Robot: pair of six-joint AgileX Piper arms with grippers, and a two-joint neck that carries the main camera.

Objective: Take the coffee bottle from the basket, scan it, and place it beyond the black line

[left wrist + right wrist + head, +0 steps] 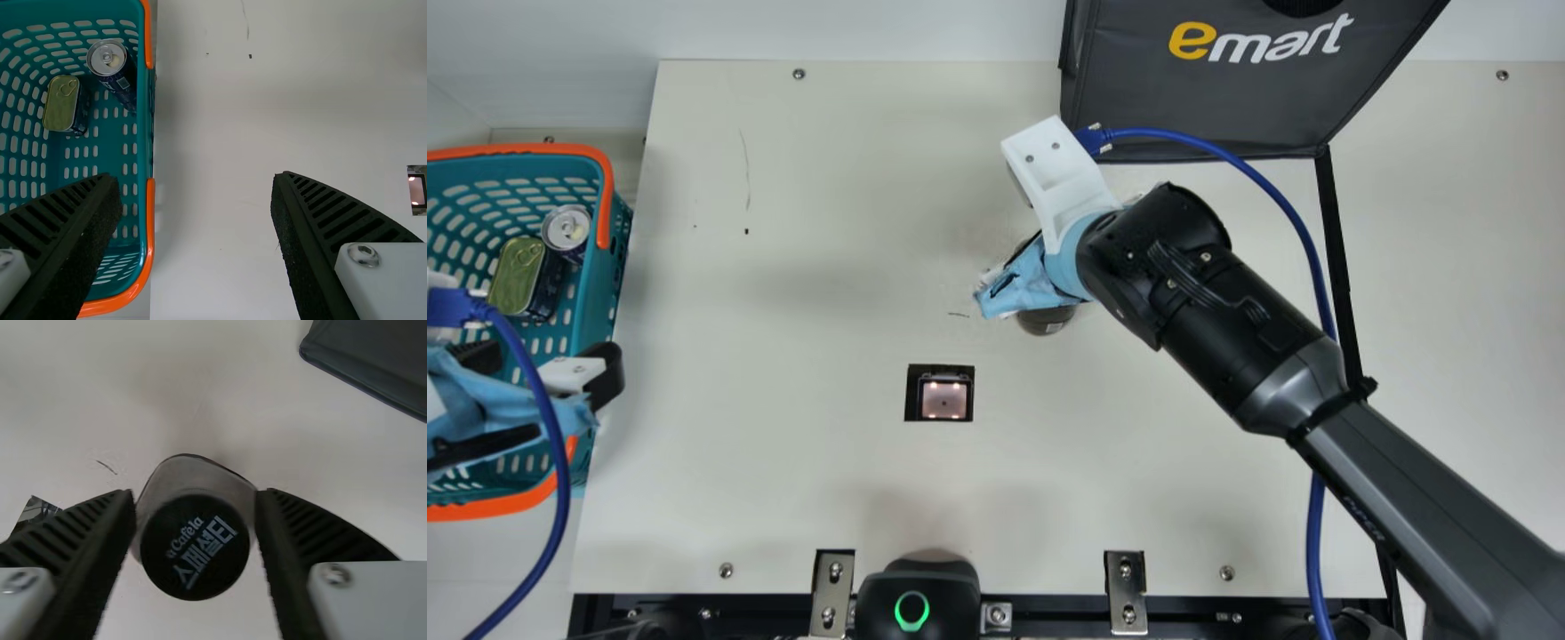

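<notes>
Right wrist view: coffee btl (195,475) clamped in R jaws, cap (195,550) twd cam, long axis running away.

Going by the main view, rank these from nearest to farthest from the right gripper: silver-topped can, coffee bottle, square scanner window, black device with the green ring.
From the right gripper:
1. Coffee bottle, in its grasp.
2. Square scanner window, to its left.
3. Black device with the green ring, front centre.
4. Silver-topped can, far left, inside the basket.
</notes>
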